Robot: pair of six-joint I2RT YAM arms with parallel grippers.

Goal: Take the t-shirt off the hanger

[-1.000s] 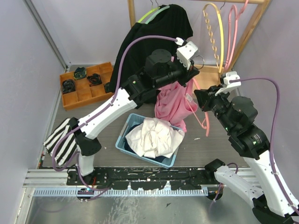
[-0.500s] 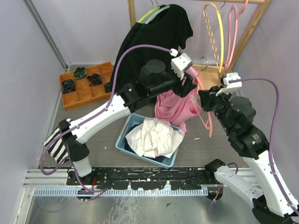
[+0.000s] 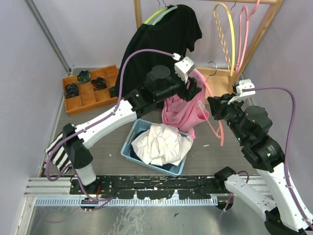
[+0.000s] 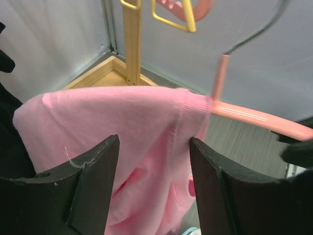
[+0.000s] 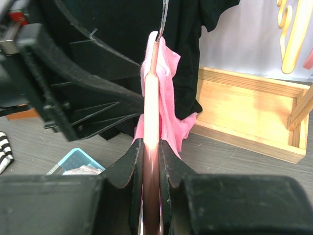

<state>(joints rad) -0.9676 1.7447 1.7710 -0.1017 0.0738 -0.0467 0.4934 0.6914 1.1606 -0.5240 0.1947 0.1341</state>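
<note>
A pink t-shirt hangs on a pink hanger above the table's middle. My right gripper is shut on the hanger's bare arm; in the right wrist view the hanger runs straight up between my right gripper's jaws, with the t-shirt draped over its far end. My left gripper stands open at the shirt's top. In the left wrist view the left gripper has its jaws either side of the t-shirt, next to the bare hanger arm, without pinching it.
A blue basket with white cloth sits below the shirt. A black shirt hangs on the wooden rack behind, beside yellow and pink hangers. An orange tray stands at the left. A striped cloth lies near the left arm's base.
My left gripper has opened and dropped down and left at the shirt's top. More of the hanger's right arm shows bare. The right gripper keeps its hold.
</note>
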